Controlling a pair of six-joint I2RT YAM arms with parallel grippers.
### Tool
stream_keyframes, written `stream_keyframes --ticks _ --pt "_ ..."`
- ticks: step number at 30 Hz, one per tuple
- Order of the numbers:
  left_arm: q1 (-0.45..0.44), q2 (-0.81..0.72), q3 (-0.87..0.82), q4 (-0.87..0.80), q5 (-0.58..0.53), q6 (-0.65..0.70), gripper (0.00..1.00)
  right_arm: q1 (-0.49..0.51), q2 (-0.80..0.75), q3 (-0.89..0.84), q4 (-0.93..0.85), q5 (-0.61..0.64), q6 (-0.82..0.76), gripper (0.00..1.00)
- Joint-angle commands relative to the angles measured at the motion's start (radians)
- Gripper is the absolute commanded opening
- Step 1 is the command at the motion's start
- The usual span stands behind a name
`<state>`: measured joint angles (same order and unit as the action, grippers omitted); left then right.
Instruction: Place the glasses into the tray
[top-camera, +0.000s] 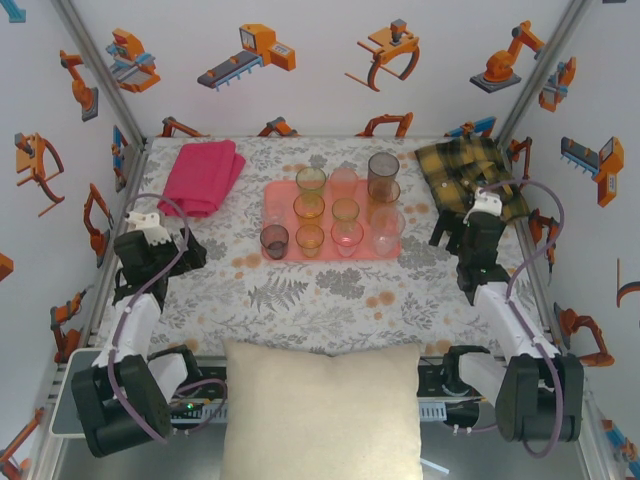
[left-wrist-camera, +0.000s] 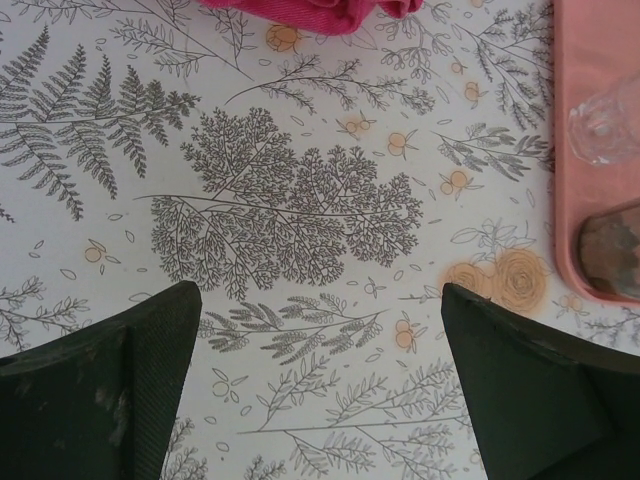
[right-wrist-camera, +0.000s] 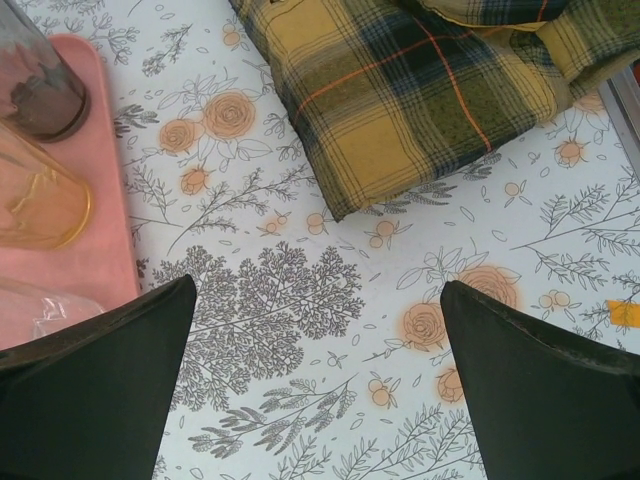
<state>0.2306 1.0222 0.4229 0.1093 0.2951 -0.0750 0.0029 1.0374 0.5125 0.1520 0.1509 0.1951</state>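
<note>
Cream pillow (top-camera: 320, 405) up front at the near edge, btwn the two arm bases. Behind it, the desk (top-camera: 300, 295) w/ its fern-and-flower cloth. Centre stage: the pink tray (top-camera: 279, 205), and the glasses (top-camera: 345, 211) are all standing upright in it, approx three rows. Back row: a greenish, a pink and a tall smoky one (top-camera: 383, 172). Ambers run thru the middle. A short smoky grey one (top-camera: 274, 240) takes the near-left corner, and a clear one (top-camera: 386, 232) sits near-right.

Now the left gripper (left-wrist-camera: 320, 300): it hangs over bare cloth left of the tray, fingers wide apart. On its wrist cam the tray's near-left corner sits just off to the right, w/ the magenta towel at the top edge.

Over to the right gripper (right-wrist-camera: 318, 300): spread wide too, above bare cloth btwn the tray and the yellow plaid cloth (right-wrist-camera: 420, 90).

That towel (top-camera: 203, 175) lies folded at the far left, well apart from the tray.
</note>
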Motion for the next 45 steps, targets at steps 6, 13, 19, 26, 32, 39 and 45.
stream_keyframes --ticks 6,13,19,26,32,39,45 --pt "0.004 0.130 -0.074 0.357 -0.048 0.001 0.97 -0.032 0.065 -0.106 0.241 0.009 -0.051 0.99" --pt "0.001 0.228 -0.074 0.484 -0.068 -0.020 0.97 -0.032 0.196 -0.140 0.456 0.016 -0.081 0.99" --pt "-0.021 0.290 -0.048 0.530 -0.111 -0.025 0.97 -0.047 0.309 -0.173 0.611 0.041 -0.069 0.99" --pt "-0.037 0.354 0.036 0.438 -0.125 -0.014 0.97 -0.053 0.401 -0.193 0.743 0.028 -0.061 0.99" --pt "-0.038 0.271 -0.043 0.516 -0.107 -0.055 0.97 -0.053 0.445 -0.213 0.816 0.022 -0.059 0.99" --pt "-0.112 0.325 -0.034 0.557 -0.143 -0.017 0.97 -0.055 0.498 -0.199 0.841 0.016 -0.059 0.99" --pt "-0.142 0.403 -0.026 0.641 -0.167 -0.028 0.97 -0.055 0.501 -0.192 0.836 0.010 -0.061 0.99"
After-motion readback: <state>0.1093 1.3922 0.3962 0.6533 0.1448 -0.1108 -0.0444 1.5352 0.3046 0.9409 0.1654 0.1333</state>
